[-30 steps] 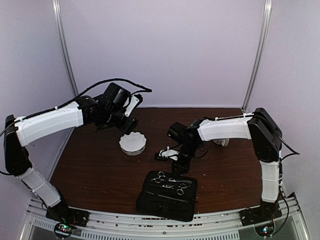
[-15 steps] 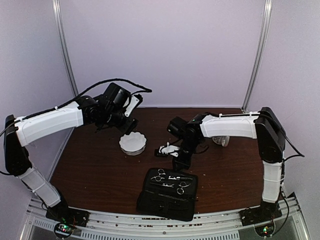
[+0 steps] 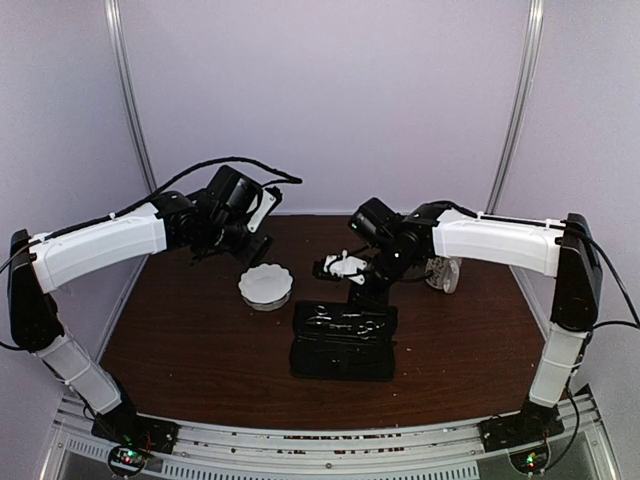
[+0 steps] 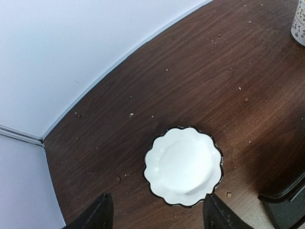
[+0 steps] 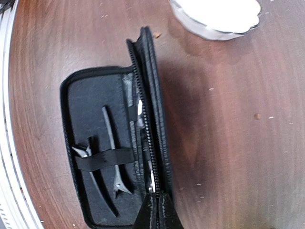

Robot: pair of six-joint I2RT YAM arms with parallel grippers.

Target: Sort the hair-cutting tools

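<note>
Lying strapped in case point(image 5: 83, 102), slim clips point(image 5: 110, 132)

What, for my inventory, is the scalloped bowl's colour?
The white scalloped bowl has a thin dark rim; clearest in left wrist view.

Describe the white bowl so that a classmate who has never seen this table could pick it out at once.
Start at the dark brown table. Left of its centre, just left of the black zip case, sits the white bowl. Unlike the patterned cup further right, it is shallow, empty and round, with a scalloped, dark-edged rim.
</note>
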